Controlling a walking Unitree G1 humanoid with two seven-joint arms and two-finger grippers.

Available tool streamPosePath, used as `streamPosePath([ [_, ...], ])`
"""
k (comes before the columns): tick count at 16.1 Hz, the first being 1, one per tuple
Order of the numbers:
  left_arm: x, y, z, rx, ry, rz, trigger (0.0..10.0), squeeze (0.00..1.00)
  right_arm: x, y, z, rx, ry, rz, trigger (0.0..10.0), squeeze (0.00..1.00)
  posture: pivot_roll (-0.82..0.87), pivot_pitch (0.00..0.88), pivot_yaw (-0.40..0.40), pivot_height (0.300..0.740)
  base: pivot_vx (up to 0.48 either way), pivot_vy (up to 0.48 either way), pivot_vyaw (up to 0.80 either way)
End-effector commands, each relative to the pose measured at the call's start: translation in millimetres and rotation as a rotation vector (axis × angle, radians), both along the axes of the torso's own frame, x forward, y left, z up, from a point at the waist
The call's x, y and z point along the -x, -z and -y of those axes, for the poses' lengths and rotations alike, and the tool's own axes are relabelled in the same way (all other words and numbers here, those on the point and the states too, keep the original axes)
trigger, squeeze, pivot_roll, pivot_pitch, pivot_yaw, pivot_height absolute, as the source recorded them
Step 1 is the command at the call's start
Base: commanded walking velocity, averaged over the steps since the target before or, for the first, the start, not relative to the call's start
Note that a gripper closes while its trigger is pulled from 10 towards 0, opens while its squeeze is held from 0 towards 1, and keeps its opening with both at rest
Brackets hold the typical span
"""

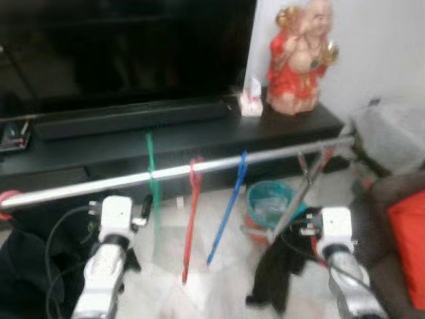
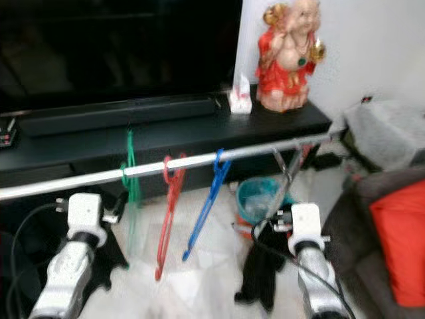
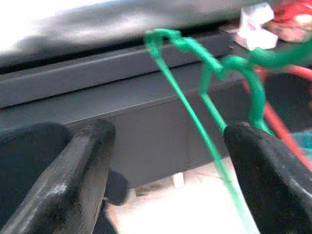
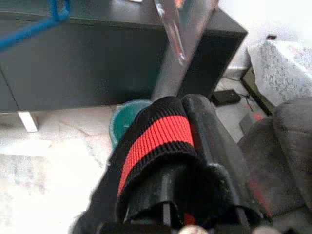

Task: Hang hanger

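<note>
A silver rail (image 1: pixel 199 166) runs across in front of me. On it hang a green hanger (image 1: pixel 154 199), a red hanger (image 1: pixel 191 219) and a blue hanger (image 1: pixel 229 206). Further right a grey metal leg supports the rail with a black garment (image 1: pixel 279 266) trailing below it. My left gripper (image 3: pixel 165 165) is open just below the rail, and the green hanger (image 3: pixel 195 112) runs between its fingers (image 3: pixel 73 170), close to one of them. My right gripper (image 4: pixel 187 126) is shut on the garment's black and red striped cuff (image 4: pixel 156 141), beside the metal leg.
Behind the rail stands a black TV unit (image 1: pixel 199 136) with a large dark screen, a soundbar, a small white box (image 1: pixel 251 101) and a red and gold statue (image 1: pixel 299 60). A teal bin (image 1: pixel 269 199) sits on the floor. A dark sofa with a red cushion (image 1: pixel 408 239) is at the right.
</note>
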State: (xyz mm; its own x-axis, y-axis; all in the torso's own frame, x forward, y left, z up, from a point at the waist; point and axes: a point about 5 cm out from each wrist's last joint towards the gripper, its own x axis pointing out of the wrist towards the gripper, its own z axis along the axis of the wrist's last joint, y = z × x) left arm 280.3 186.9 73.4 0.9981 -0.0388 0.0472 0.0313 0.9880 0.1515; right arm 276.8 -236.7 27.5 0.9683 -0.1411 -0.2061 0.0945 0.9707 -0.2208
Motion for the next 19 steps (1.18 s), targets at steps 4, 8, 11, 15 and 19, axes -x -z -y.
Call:
streamPosePath([
  [4,4.1,4.3,-1.4,0.006,0.000,-0.013,10.0,0.00,0.1,-2.5,2.7,0.012,-0.002,0.012,10.0,0.00,0.11,0.000,-0.057,0.740,0.000,0.000,0.00],
  [8,4.3,2.1,-0.1,0.006,0.005,-0.008,10.0,0.00,-0.2,-2.2,1.3,0.003,-0.002,0.013,10.0,0.00,0.12,0.000,-0.055,0.740,0.000,0.000,0.00],
  [11,4.7,-1.9,1.4,0.008,0.009,0.006,10.0,0.00,-0.2,-1.9,0.9,0.001,-0.004,0.011,10.0,0.00,0.12,0.000,-0.055,0.740,0.000,0.000,0.00],
  [15,3.7,-3.3,0.9,0.027,-0.012,0.003,10.0,0.00,-0.2,-1.0,-0.1,0.008,-0.010,0.006,10.0,0.00,0.11,0.000,-0.053,0.740,0.000,0.000,0.00],
  [19,5.4,0.5,0.8,0.016,-0.031,-0.024,10.0,0.00,0.2,-0.7,-0.9,0.012,-0.017,0.006,10.0,0.00,0.11,0.000,-0.050,0.740,0.000,0.000,0.12],
])
